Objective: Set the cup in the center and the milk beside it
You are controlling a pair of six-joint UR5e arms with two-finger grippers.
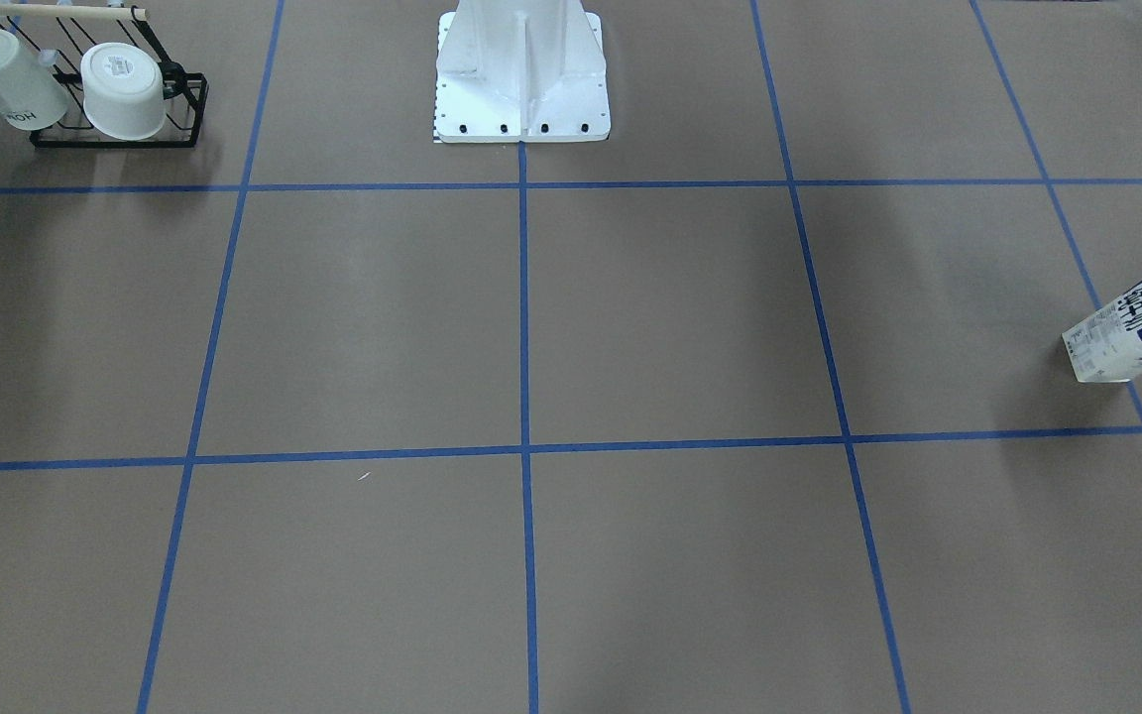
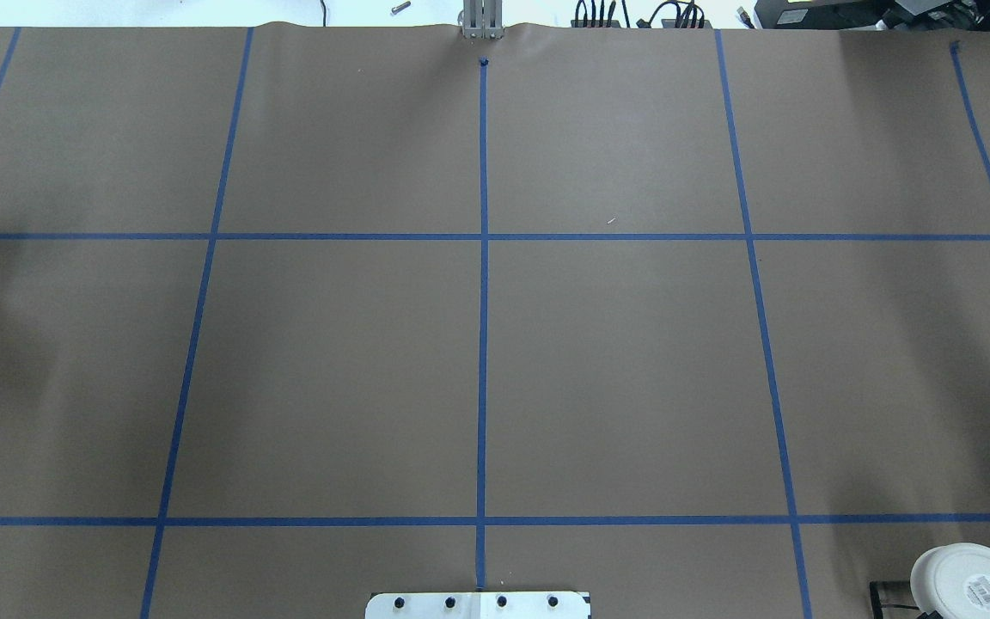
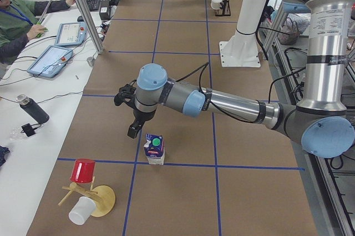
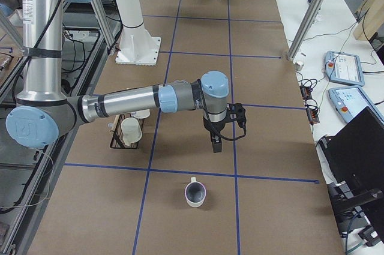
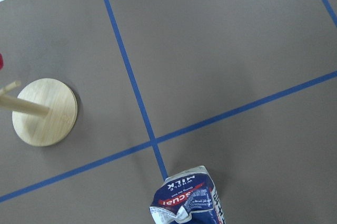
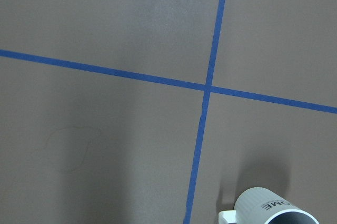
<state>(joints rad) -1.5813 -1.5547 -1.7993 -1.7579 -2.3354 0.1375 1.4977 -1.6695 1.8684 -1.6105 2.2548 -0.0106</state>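
The cup [image 4: 195,194], a white mug with a handle and dark inside, stands on the table near the right end. It also shows at the bottom of the right wrist view [image 6: 274,211]. My right gripper [image 4: 216,142] hangs a little beyond it, apart; I cannot tell if it is open. The milk [image 3: 155,148] stands upright near the left end, and shows in the front view [image 1: 1141,322] and the left wrist view [image 5: 187,200]. My left gripper [image 3: 133,129] hovers just beside and above it; I cannot tell its state. The center [image 2: 546,370] is bare brown tabletop.
A black wire rack [image 1: 184,109] holds a tall tapered cup [image 1: 11,79] and a squat bowl-like cup [image 1: 123,91] at the robot's right. A wooden stand [image 3: 102,200] with a red cup [image 3: 83,170] and a white cup [image 3: 81,211] is at the left end. The robot base [image 1: 521,74] is at the back.
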